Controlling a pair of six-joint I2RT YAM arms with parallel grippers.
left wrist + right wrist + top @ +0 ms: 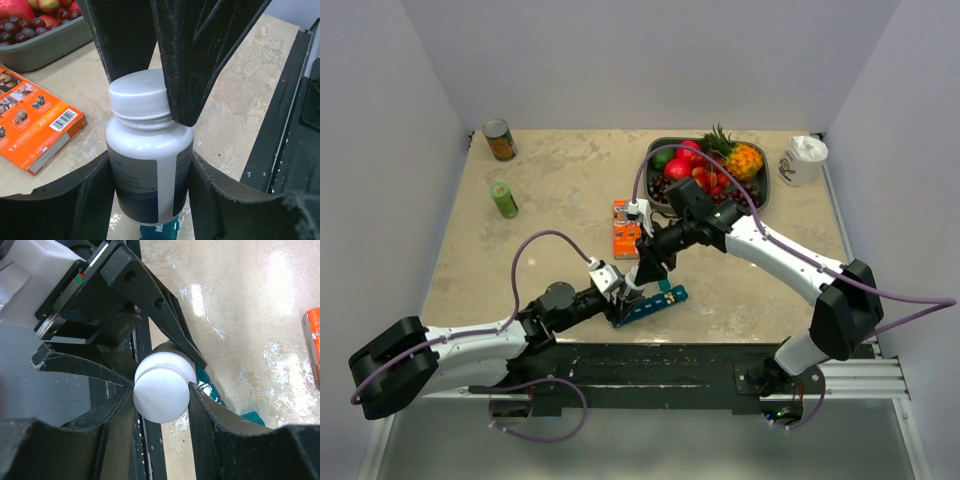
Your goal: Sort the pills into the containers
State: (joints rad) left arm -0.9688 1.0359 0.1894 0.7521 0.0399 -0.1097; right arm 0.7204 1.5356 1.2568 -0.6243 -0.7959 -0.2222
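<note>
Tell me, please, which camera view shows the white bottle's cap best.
The left wrist view: the cap appears side-on, ribbed and seated on the white bottle. The right wrist view shows only its round top between the right gripper's fingers. The top external view does not show it clearly.

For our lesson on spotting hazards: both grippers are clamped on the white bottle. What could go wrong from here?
1. The right gripper pinches only the cap and might slip.
2. The left gripper holds the bottle by the teal organiser; if the cap pops off, contents could scatter past it.
</note>
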